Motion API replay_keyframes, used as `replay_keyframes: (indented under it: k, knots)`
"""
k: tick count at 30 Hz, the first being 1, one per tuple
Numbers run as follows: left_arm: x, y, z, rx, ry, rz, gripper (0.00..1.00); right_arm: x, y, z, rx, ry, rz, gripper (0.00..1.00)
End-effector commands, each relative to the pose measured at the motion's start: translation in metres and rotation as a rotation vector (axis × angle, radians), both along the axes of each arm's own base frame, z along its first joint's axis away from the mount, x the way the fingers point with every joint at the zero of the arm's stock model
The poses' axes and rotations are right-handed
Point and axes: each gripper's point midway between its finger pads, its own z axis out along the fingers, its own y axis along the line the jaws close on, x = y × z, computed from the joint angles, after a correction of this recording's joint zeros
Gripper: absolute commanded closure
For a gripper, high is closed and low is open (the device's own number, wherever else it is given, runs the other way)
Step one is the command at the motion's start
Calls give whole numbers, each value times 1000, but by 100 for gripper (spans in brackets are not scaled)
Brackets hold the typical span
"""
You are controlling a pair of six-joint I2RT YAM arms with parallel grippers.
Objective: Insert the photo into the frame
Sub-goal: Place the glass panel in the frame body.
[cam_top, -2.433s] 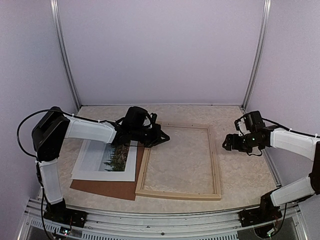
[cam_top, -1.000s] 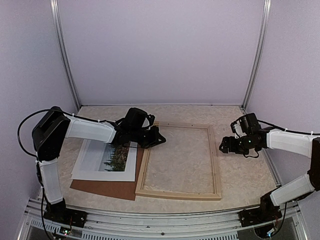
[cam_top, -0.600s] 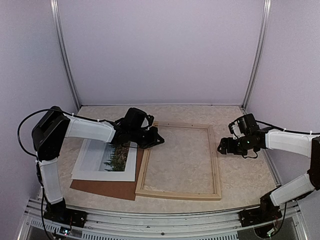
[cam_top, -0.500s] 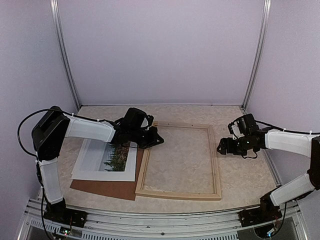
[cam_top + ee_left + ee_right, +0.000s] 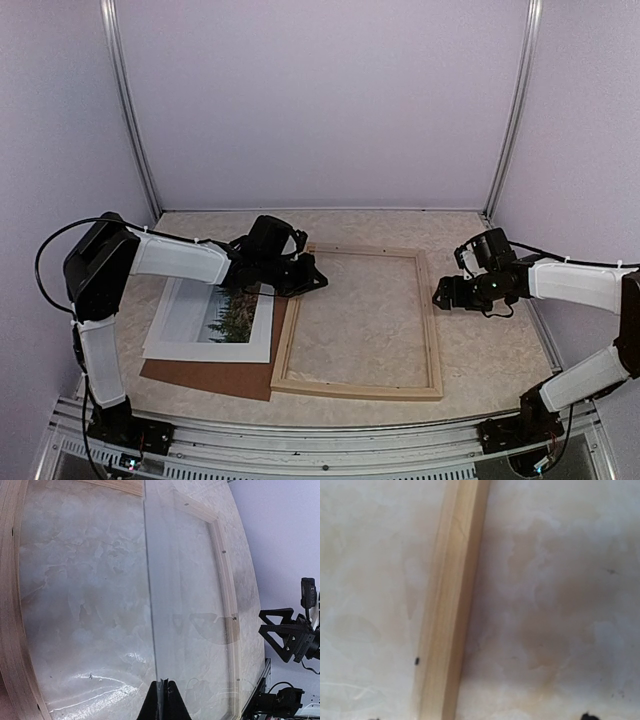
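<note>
Pinching thin clear pane (image 5: 186, 570), left fingers (image 5: 151, 707), rectangular pale-wood frame (image 5: 431, 320), marbled tabletop (image 5: 490, 352)

The frame (image 5: 432, 330) is showing pale, matt bare wood with a fine grain. The table (image 5: 490, 350) is gleaming faintly, marbled beige. The clear pane (image 5: 190, 605) is catching reflections, smooth and glassy. The backing board (image 5: 210, 378) is looking like matt brown hardboard.

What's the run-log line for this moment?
left gripper: shut on clear pane over frame | right gripper: open by frame's right rail | photo: outside frame, on backing board
</note>
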Motion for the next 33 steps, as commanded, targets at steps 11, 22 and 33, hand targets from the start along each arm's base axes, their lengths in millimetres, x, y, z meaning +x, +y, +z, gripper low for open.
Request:
replay_keyframes:
  k: [11, 22, 33]
  knots:
    - [0, 2, 9, -16, -25, -2, 100, -1, 2, -2, -2, -3, 2, 14]
    - [-5, 1, 11, -19, -26, 4, 100, -1, 2, -2, -3, -4, 2, 14]
    - [-4, 0, 11, -19, -28, 5, 100, -3, 1, -2, -6, -5, 1, 14]
